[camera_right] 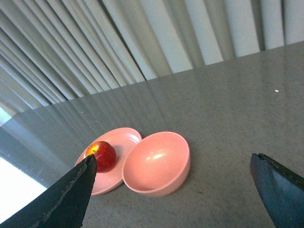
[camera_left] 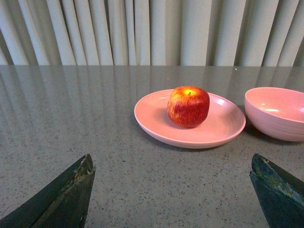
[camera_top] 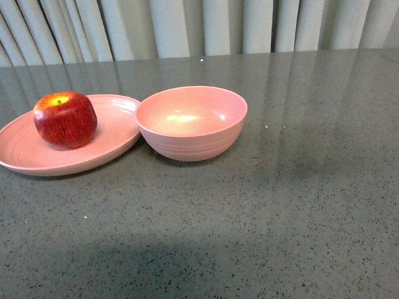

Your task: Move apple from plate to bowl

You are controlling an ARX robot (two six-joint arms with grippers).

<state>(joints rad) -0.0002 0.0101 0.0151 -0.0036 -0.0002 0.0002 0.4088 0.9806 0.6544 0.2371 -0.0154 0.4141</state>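
Observation:
A glossy red apple (camera_top: 65, 119) with a yellow patch at its stem dip sits on the shallow pink plate (camera_top: 21, 154) at the left of the front view. The deep pink bowl (camera_top: 192, 122) stands empty right beside the plate, its side against the plate's rim. Neither arm shows in the front view. In the left wrist view the apple (camera_left: 188, 106) rests on the plate (camera_left: 152, 118), well ahead of my open left gripper (camera_left: 172, 183), with the bowl (camera_left: 278, 113) beside it. My right gripper (camera_right: 173, 183) is open too, above the table, with the bowl (camera_right: 157, 164), plate (camera_right: 121, 142) and apple (camera_right: 101, 156) beyond it.
The grey speckled table (camera_top: 288, 205) runs wide around the dishes. Pale pleated curtains (camera_top: 194, 20) hang behind its far edge. A bright gap (camera_right: 14, 190) shows past the table's edge in the right wrist view.

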